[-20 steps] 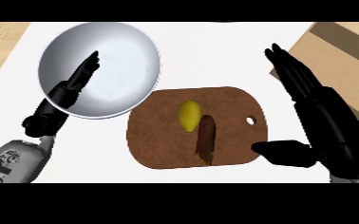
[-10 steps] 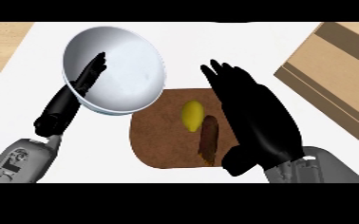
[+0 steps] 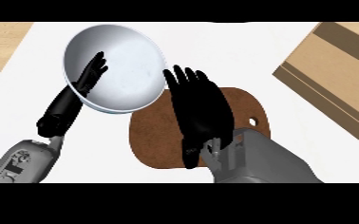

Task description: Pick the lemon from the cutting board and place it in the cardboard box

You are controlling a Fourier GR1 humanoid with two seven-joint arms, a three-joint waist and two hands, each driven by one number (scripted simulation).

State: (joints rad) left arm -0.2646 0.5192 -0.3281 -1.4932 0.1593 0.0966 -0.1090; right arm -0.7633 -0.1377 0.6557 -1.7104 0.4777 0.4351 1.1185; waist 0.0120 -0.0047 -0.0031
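My right hand [image 3: 201, 111] lies flat over the middle of the brown cutting board [image 3: 242, 105], fingers straight and pointing up the view. It covers the spot where the lemon lay, so the lemon is hidden. The cardboard box [image 3: 328, 73] stands at the right edge, apart from the board. My left hand [image 3: 82, 82] rests open at the left, its fingers lying over the inside of a white bowl [image 3: 128, 61].
The white bowl sits up and left of the board, its lower edge overlapping the board's top left corner. A strip of wooden surface [image 3: 13, 38] shows at the far left beyond the white counter [image 3: 224, 47].
My right hand has swung left from beside the board to directly over it, hiding the lemon and the dark item beside it. The view has not shifted, so bowl and box sit about where they were.
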